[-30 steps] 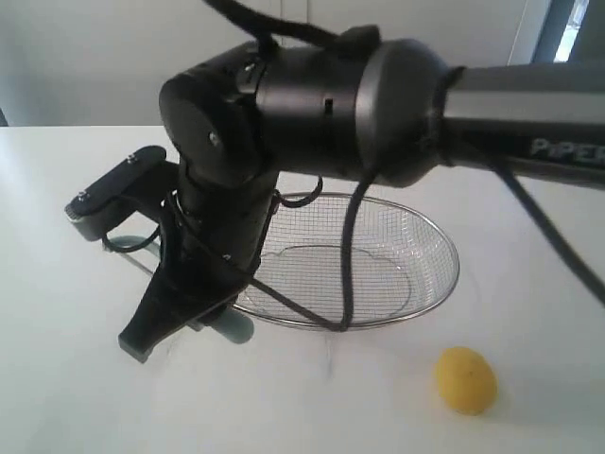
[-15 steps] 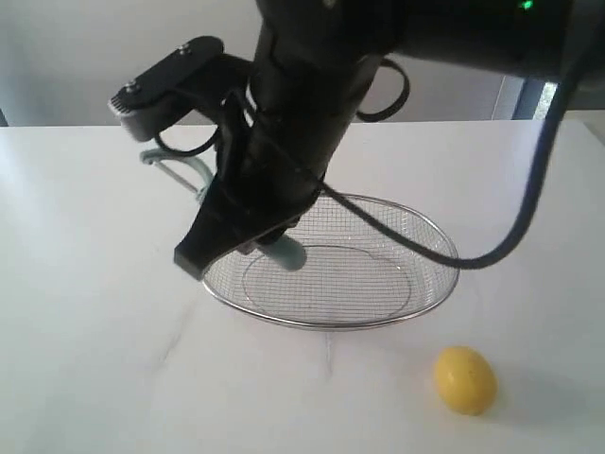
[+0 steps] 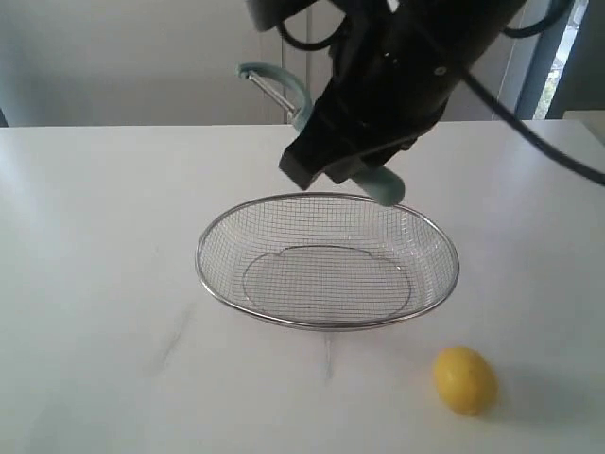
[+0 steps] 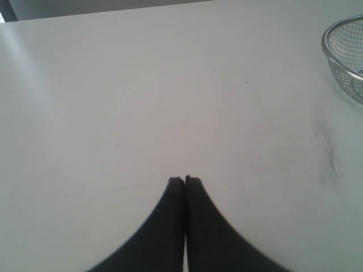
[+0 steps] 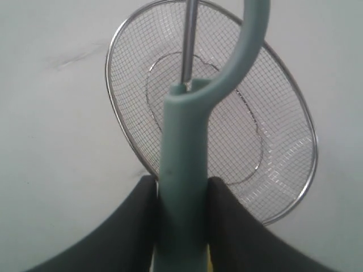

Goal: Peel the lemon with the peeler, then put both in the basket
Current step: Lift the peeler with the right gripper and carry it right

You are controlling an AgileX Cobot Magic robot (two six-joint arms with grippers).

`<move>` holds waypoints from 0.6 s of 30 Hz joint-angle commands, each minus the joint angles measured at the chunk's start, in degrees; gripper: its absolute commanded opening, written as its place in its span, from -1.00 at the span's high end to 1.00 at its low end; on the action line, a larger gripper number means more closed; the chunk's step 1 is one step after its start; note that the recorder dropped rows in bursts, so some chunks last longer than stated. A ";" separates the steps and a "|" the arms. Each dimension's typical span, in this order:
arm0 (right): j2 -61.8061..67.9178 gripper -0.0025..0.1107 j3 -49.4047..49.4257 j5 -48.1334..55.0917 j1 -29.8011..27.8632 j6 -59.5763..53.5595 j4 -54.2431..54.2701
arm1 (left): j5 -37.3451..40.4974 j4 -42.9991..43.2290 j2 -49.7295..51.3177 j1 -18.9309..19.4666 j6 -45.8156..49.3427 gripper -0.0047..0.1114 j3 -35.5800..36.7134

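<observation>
The pale teal peeler (image 3: 284, 90) hangs in the air above the far side of the wire basket (image 3: 326, 324), its handle end (image 3: 383, 186) pointing down toward the mesh. My right gripper (image 3: 331, 156) is shut on the handle; in the right wrist view its fingers clamp the peeler (image 5: 182, 141) on both sides over the basket (image 5: 127, 85). The yellow lemon (image 3: 465, 379) lies on the table in front of the basket, to the right. My left gripper (image 4: 185, 180) is shut with nothing in it, over bare table, away from the basket (image 4: 327, 54).
The white tabletop (image 3: 104, 284) spreads all round the basket. A faint scuff mark (image 4: 329, 150) shows on the table near the basket. The right arm's black cable (image 3: 529, 104) hangs above the table at the right.
The right arm has lifted the peeler from the air left of the basket and carried it up and rightward over the basket. Lemon, basket and left gripper have not moved.
</observation>
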 commanded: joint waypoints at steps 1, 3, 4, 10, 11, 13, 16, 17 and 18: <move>-3.47 0.96 0.22 1.61 -2.15 -0.72 -0.71 | 0.18 -0.40 -0.29 0.15 -0.13 0.92 0.14; -4.72 0.96 0.22 1.72 -2.99 -0.72 -0.93 | 0.18 -0.40 -0.29 0.15 -0.13 0.92 0.14; -5.32 0.96 0.22 1.72 -3.31 -0.72 -1.29 | 0.18 -0.40 -0.29 0.15 -0.13 0.92 0.14; -9.01 0.96 3.36 1.72 -6.40 -1.97 -3.55 | 0.18 -0.40 -0.29 0.15 -0.13 0.92 0.14; -9.77 0.96 4.52 1.72 -7.17 -2.06 -3.52 | 0.18 -0.40 -0.29 0.15 -0.13 0.92 0.14; -11.17 0.96 7.05 1.72 -8.69 -2.31 -3.52 | 0.18 -0.40 -0.29 0.15 -0.13 0.92 0.14; -13.36 0.96 10.78 1.72 -11.69 -4.71 -2.98 | 0.18 -0.40 -0.29 0.15 -0.13 0.92 0.14; -13.95 0.96 11.65 1.72 -12.87 -5.42 -2.73 | 0.18 -0.40 -0.29 0.15 -0.13 0.92 0.14; -14.49 0.96 12.64 1.72 -14.11 -6.17 -2.59 | 0.18 -0.40 -0.29 0.15 -0.13 0.92 0.14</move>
